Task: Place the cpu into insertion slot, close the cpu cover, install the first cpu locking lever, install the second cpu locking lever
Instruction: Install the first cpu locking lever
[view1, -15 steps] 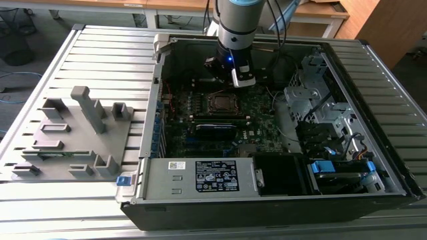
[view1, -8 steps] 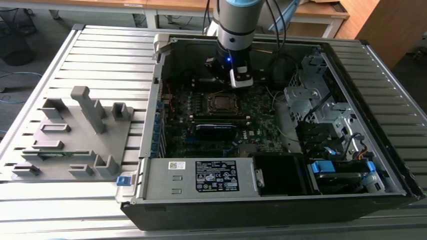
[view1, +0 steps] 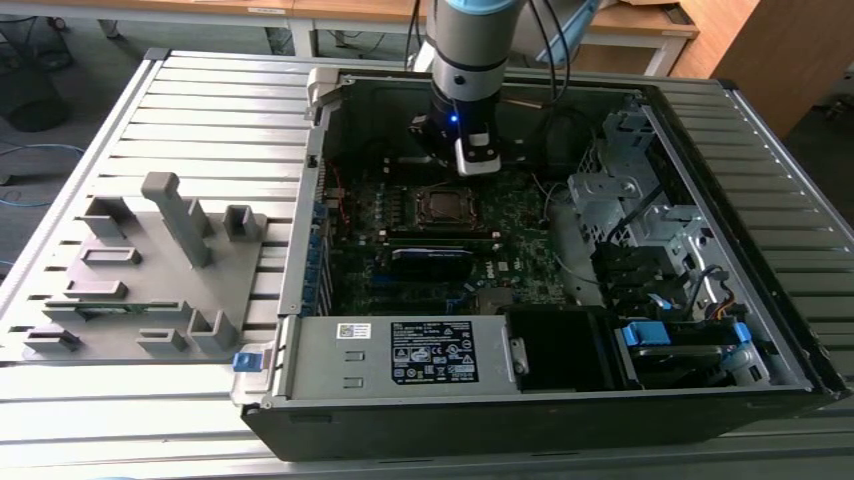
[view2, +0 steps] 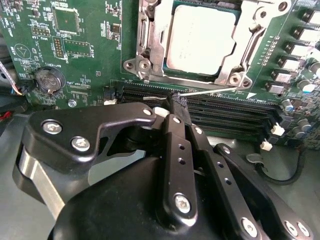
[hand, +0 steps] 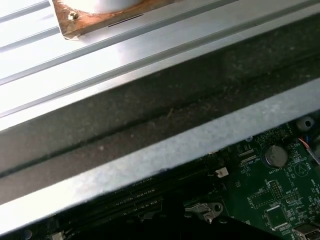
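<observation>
We find the dull grey square cpu (view2: 200, 40) seated in the silver-rimmed square insertion slot (view1: 419, 206), midway across the green circuit board (view2: 75, 50). The thin silvery cpu cover (view2: 252, 37) lies down around it. The black gripper (view2: 179, 102), fingers drawn together, touches the end of a thin wire locking lever (view2: 210, 91) (latched or not, we cannot tell) along the socket's edge beside the long black memory slots (view2: 225, 107). The levers look like the work left.

Soft even light, patchy overhead glare
</observation>
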